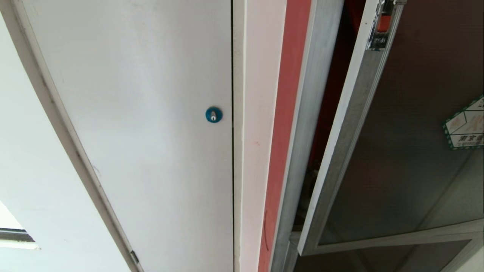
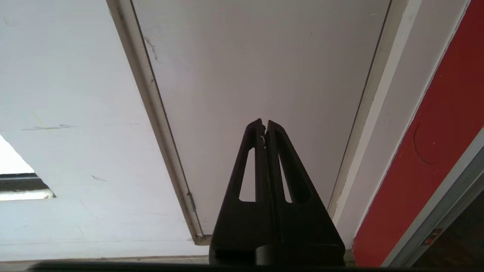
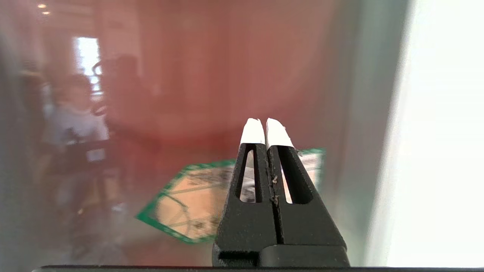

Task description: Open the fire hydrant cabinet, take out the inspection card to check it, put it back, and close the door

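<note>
We face a pale wall (image 1: 22,151), and going from left to right in the head view we first meet the plain white panel (image 1: 151,132) with its small round blue lock (image 1: 213,114), then a red painted strip (image 1: 283,132), then the brushed-aluminium frame of the fire hydrant cabinet (image 1: 302,151). Furthest right is the door (image 1: 408,151), a large dark tinted glass pane in a silver frame with a green-bordered white hexagonal sticker (image 1: 467,126) and a small red latch (image 1: 384,22). It stands ajar, a dark gap showing between it and the frame.

We cannot tell whether the door is on its way open or shut. The inspection card is not in any view, so we cannot say if it was checked; at the least, shutting the door is left.

The head view shows no arm. Only the left wrist view shows the left gripper (image 2: 264,122), its black fingers pressed together and empty, pointing at the white panel well away from the cabinet. Only the right wrist view shows the right gripper (image 3: 264,122), white-tipped fingers closed on nothing, close before the glass just beside the sticker (image 3: 189,204). In that glass we also see a faint reflection of a seated person (image 3: 75,124).
</note>
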